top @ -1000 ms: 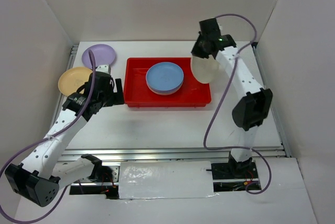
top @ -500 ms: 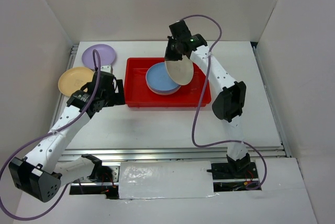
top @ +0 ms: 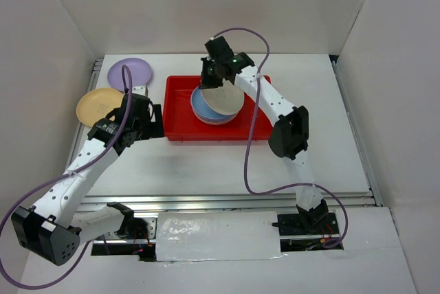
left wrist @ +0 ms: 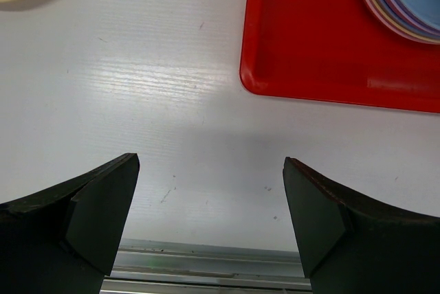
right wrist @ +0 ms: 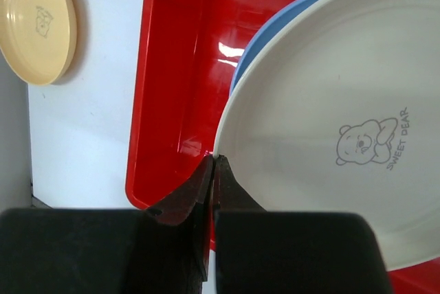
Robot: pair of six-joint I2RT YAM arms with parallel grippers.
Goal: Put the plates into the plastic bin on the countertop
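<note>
My right gripper (top: 214, 78) (right wrist: 214, 162) is shut on the rim of a cream plate (top: 223, 99) (right wrist: 323, 108) with a bear print. That plate hangs tilted over a stack of plates topped by a light blue plate (top: 203, 107) (right wrist: 271, 36) in the red plastic bin (top: 180, 112) (right wrist: 175, 88). An orange-yellow plate (top: 95, 104) (right wrist: 34, 19) and a lilac plate (top: 129, 71) lie on the white countertop (top: 206, 163) left of the bin. My left gripper (top: 155, 121) (left wrist: 210, 218) stands open over bare countertop beside the bin's (left wrist: 323, 47) near left corner, with nothing between its fingers.
White walls close in the countertop on three sides. A metal rail (top: 227, 201) (left wrist: 206, 266) runs along the near edge, another along the left edge (top: 88, 95). The right arm's cable loops over the countertop in front of the bin (top: 251, 170).
The right arm has swung left with the cream plate, from over the bin's right end to above the blue stack. The left gripper has stayed open and hardly moved.
</note>
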